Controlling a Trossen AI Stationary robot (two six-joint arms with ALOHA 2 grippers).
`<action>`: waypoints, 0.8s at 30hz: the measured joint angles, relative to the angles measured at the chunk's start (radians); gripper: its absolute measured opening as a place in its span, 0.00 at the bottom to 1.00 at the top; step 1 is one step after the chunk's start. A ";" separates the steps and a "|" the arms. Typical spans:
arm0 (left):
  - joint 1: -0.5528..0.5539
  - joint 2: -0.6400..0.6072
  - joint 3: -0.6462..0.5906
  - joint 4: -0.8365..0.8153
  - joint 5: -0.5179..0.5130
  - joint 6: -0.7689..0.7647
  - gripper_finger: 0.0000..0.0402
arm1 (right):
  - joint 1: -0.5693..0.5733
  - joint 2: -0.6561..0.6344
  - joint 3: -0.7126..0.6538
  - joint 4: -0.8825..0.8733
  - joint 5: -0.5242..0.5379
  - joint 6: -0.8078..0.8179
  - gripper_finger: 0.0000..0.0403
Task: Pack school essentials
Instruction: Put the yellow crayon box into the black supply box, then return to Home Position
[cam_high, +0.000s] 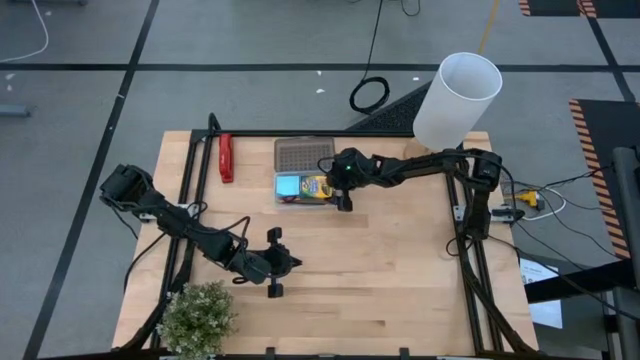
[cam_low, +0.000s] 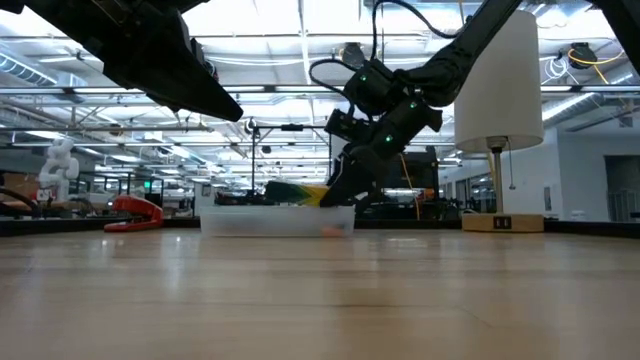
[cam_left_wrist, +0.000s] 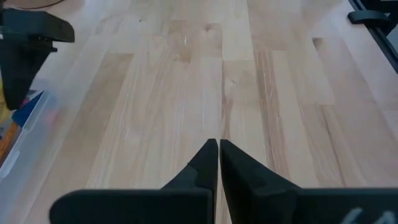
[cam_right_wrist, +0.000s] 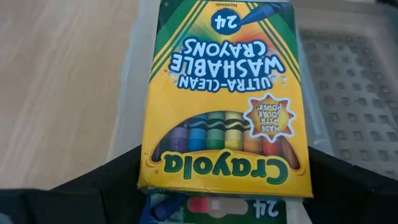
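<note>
With our right gripper releasing the crayon box into the clear tray, packing looks nearly done, our left gripper closed, empty, well apart.

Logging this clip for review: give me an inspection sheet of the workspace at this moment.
Surface: wooden table, mostly bare.
Job's things: crayon box being released into the clear container; blue note pad inside it.
Clutter: red stapler, potted plant, lamp.
Grippers: right gripper letting go of the crayon box; left gripper shut, empty, above bare wood.
Cables: black coil on the floor.
Surroundings: open hall; no person seen.
</note>
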 joint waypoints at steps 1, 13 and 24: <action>0.000 0.000 0.000 0.002 0.000 0.000 0.05 | 0.000 -0.007 0.000 0.000 0.001 0.006 0.85; 0.000 0.000 0.000 0.014 0.000 -0.003 0.05 | 0.000 -0.051 0.000 -0.046 0.009 0.006 0.94; 0.000 0.000 0.000 0.019 0.000 0.019 0.05 | 0.089 -0.326 -0.021 -0.298 0.030 0.081 0.94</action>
